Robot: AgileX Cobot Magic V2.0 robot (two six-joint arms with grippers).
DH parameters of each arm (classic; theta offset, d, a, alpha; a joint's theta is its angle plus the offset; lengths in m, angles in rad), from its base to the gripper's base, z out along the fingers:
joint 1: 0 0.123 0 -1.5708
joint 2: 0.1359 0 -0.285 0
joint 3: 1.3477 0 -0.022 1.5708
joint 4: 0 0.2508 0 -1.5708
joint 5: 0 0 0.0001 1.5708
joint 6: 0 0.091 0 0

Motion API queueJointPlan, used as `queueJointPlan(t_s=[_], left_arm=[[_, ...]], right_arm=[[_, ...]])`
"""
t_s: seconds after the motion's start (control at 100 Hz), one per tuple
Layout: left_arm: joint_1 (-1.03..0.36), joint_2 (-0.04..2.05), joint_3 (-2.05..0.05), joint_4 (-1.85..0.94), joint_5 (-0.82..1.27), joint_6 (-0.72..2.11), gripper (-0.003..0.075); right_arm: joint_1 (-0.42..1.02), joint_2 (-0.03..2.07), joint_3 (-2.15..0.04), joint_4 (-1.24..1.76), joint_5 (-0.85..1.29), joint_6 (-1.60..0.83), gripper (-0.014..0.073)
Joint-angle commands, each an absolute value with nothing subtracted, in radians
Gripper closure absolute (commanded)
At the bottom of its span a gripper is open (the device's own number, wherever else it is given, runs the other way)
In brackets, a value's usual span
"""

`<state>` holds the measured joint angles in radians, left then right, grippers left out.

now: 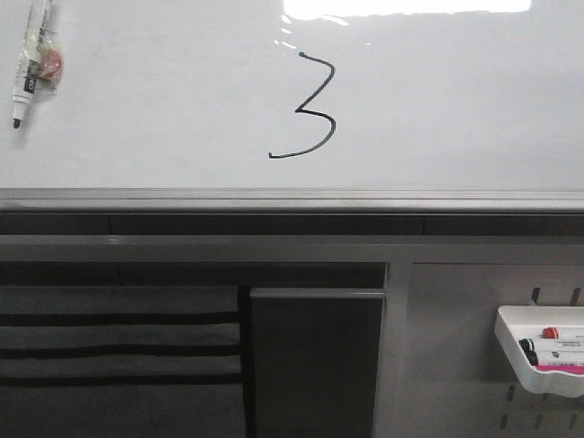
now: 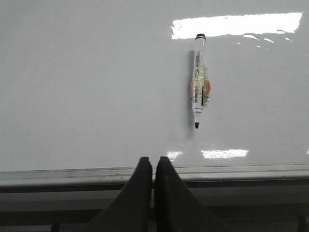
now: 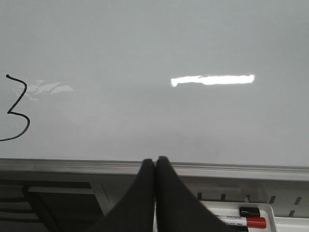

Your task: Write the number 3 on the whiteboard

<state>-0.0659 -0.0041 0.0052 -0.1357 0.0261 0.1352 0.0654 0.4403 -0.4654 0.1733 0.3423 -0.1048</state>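
The whiteboard (image 1: 137,109) fills the upper half of the front view, with its grey edge rail (image 1: 292,196) below it. A black number 3 (image 1: 310,109) is drawn near its middle; part of it shows at the edge of the right wrist view (image 3: 17,113). A white marker (image 1: 32,59) with its black tip uncapped sticks to the board at the far left, and also shows in the left wrist view (image 2: 199,79). My left gripper (image 2: 154,160) is shut and empty, apart from the board. My right gripper (image 3: 155,160) is shut and empty. Neither arm shows in the front view.
A grey pegboard panel (image 1: 456,347) at the lower right carries a white tray (image 1: 538,360) holding several markers, also seen in the right wrist view (image 3: 251,220). A dark grey panel (image 1: 315,360) and a slatted grey section (image 1: 119,356) lie below the rail.
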Motion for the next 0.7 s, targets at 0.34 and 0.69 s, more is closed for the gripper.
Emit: queueJointPlan(t_s=[0.34,0.69], left_arm=[[-0.062,-0.032,0.013,-0.064,-0.063,0.048,0.0741],[-0.062,-0.032,0.013,-0.064,-0.063,0.048,0.0741]], right_arm=[[0.058,0.443,-0.491,0.174,0.269,-0.108,0.0663],[0.058,0.443,-0.491,0.174,0.269,-0.108,0.0663]])
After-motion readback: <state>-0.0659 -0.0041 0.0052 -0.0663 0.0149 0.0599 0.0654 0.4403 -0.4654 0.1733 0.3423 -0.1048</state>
